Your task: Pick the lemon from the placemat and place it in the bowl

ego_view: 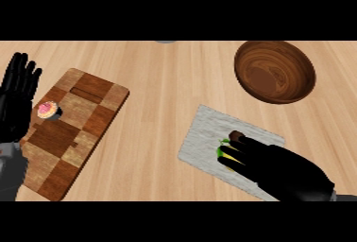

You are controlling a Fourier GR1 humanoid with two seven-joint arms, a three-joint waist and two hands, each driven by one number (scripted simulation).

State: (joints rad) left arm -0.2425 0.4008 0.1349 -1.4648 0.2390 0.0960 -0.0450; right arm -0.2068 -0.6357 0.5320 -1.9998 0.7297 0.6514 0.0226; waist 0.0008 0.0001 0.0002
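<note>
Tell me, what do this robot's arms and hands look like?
Both hands, the left hand and the right hand, are glossy black, shaped like a person's, with slim fingers and a thumb. A bit of grey forearm shows behind the left one. No cables or markings show.

Warm wood tones against black hands on a pale, plank-grained worktop (167, 94).
The bowl (275, 71) is dark glossy brown with swirling grain; the cutting board (73, 132) carries a checkered pattern of light and dark brown squares. A cupcake shows pink and white on top of a dark base. The placemat (209, 142) is mottled grey-white, and the lemon (227, 152) peeks yellow-green beneath the black right hand (282, 170).
</note>
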